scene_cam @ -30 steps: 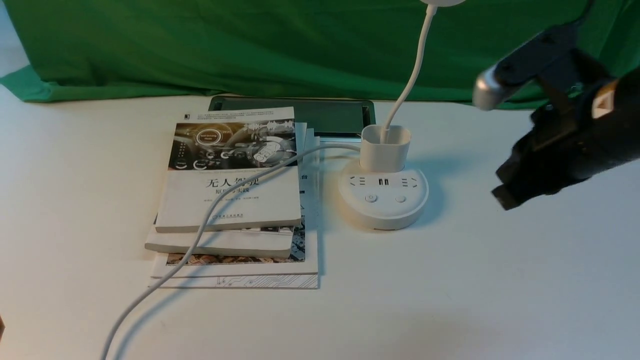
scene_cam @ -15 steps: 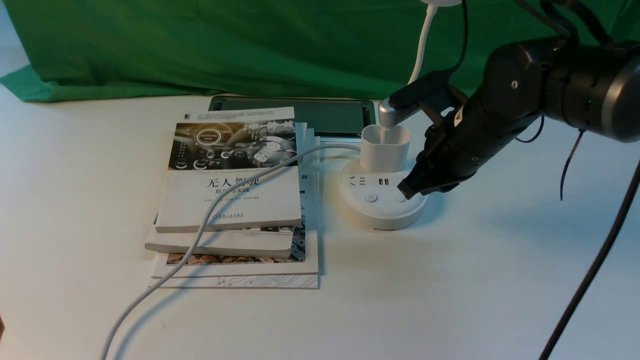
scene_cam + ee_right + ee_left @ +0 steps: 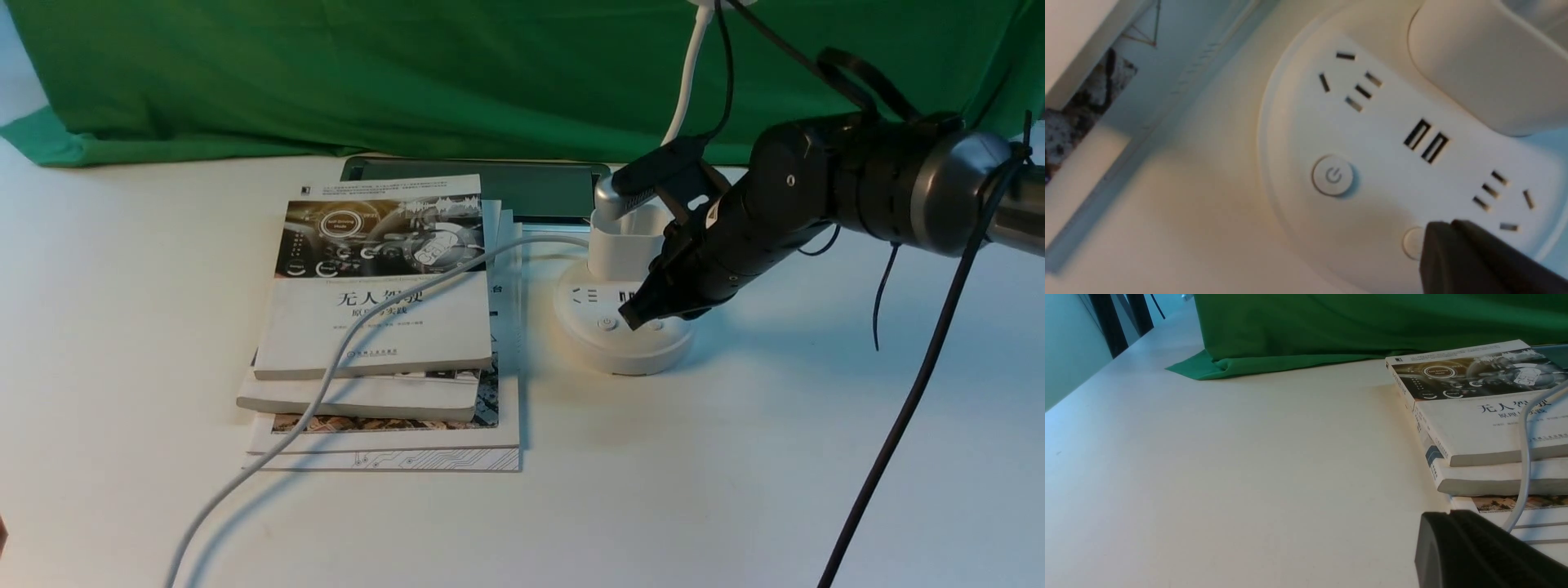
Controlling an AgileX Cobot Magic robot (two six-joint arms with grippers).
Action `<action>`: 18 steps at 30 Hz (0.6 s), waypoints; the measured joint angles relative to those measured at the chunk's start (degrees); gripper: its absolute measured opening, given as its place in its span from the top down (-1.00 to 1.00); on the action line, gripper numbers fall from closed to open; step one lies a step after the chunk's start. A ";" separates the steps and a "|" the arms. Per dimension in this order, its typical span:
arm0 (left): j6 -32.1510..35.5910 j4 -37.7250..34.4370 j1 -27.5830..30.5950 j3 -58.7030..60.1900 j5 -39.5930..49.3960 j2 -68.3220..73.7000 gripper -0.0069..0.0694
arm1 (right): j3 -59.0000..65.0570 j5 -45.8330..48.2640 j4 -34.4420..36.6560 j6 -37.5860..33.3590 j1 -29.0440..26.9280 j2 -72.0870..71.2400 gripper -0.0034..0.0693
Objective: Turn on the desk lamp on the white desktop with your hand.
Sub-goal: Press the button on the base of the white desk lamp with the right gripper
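White bare table (image 3: 735, 490) fills the nearest stretch of my front feed, and a white cable (image 3: 269, 445) runs from its near left edge up over a stack of books (image 3: 380, 327) lying left of centre. On the left wrist feed I get only the dark tip of the left hand (image 3: 1431, 526), held well above the table; its fingers look pressed together, gripping nothing. Just right of the books, with a narrow gap between, sits the desk lamp (image 3: 604, 343), its round base flat on the table. My right hand (image 3: 630, 314) reaches in from the right, slanting down, fingers clenched to one narrow point with nothing between them. On the right wrist feed that point (image 3: 1433, 234) lies over the edge of the plain button (image 3: 1410, 243), while the power button (image 3: 1333, 175) beside it is uncovered; I cannot tell whether the tip is actually pressing. Behind the buttons I see the sockets, then the squarish cup (image 3: 620, 245), partly hidden by the arm. The thin gooseneck (image 3: 684, 90) rises out of the cup and leaves the top of the frame, so the lamp's head barely shows and I cannot tell if it is lit. Behind the books lies a dark flat slab (image 3: 531, 188), and a green cloth (image 3: 408, 73) closes the far side.
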 joint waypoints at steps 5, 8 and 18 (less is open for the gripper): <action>0.00 0.00 0.00 0.00 0.00 0.00 0.76 | -0.12 -0.40 0.00 0.00 0.00 1.50 0.81; 0.00 0.00 0.00 0.00 0.00 0.00 0.76 | -0.18 -0.33 0.00 0.00 0.00 2.14 0.81; 0.00 0.00 0.00 0.00 0.00 0.00 0.76 | -1.43 1.10 0.00 0.00 0.00 3.78 0.80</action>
